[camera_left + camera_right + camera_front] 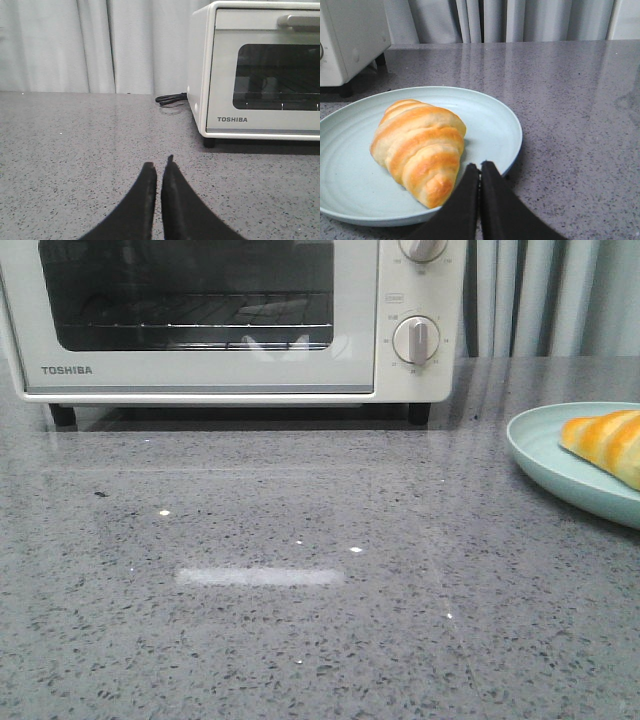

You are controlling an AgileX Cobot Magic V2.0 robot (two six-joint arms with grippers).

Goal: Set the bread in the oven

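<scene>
My left gripper (158, 167) hangs low over the grey speckled table (300, 620), its two black fingers (142, 200) pressed together with only a thin seam between them and nothing caught there. Ahead of it and off to one side stands the oven (260, 75), white and boxy, its door closed, the handle bar across the top of the door and the brand name printed under the dark glass window. A black cord (170, 99) lies coiled on the table just beside the oven's side wall, in front of the pale curtain (75, 45). My right gripper (480, 167) is likewise closed, fingertips touching each other and holding nothing; it hovers at the near rim of the pale blue plate (490, 115), just beside the tapered end of the bread (420, 150). The bread lies on the plate, golden-orange with paler stripes, one end pointing toward my fingers, and I cannot tell whether my fingertips touch it. In the front view the oven fills the upper left, its wire rack (200, 315) visible behind the glass and two round knobs (416, 340) on its right side, while the plate with the bread sits at the right edge of the table, well apart from the oven.
</scene>
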